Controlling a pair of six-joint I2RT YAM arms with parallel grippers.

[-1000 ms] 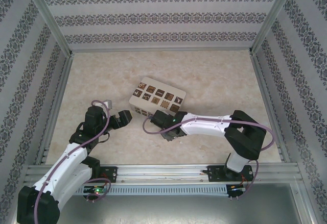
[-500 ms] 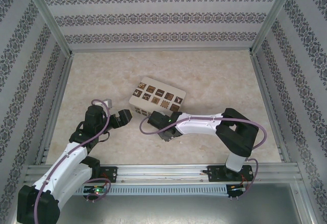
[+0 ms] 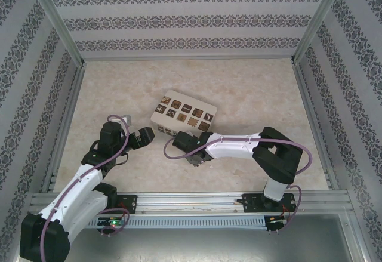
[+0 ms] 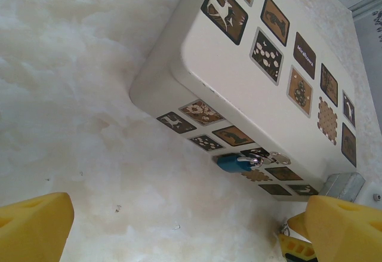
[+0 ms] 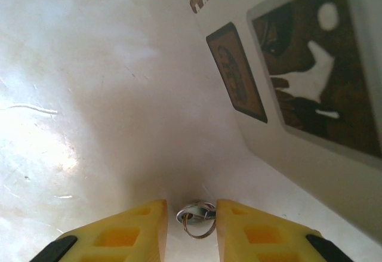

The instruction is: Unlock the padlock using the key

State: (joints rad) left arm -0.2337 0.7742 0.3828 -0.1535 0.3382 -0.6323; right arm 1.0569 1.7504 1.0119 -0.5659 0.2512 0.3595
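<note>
Key pick-up is the step in hand, by my reading. The right gripper is hanging low over the table. Right between its yellow fingers a small silvery key ring is lying, just shy of both pads; the blade itself I can't make out. Those fingers are drawn in narrow, but whether they are actually pinching the ring I cannot tell. Just beyond the right-hand finger the cream box is rising.

Over to the left gripper: its fingers are spread wide, released, grasping nothing. The blue padlock is sitting ahead of them, nearer the right-hand finger, tight against the box's side wall.

The next move, I'd say, is calling for a firm pinch on the ring and a lift. After that comes lining the key up with the padlock while the left steadies it.

Counting up: one padlock, one key ring, one box, two grippers.
</note>
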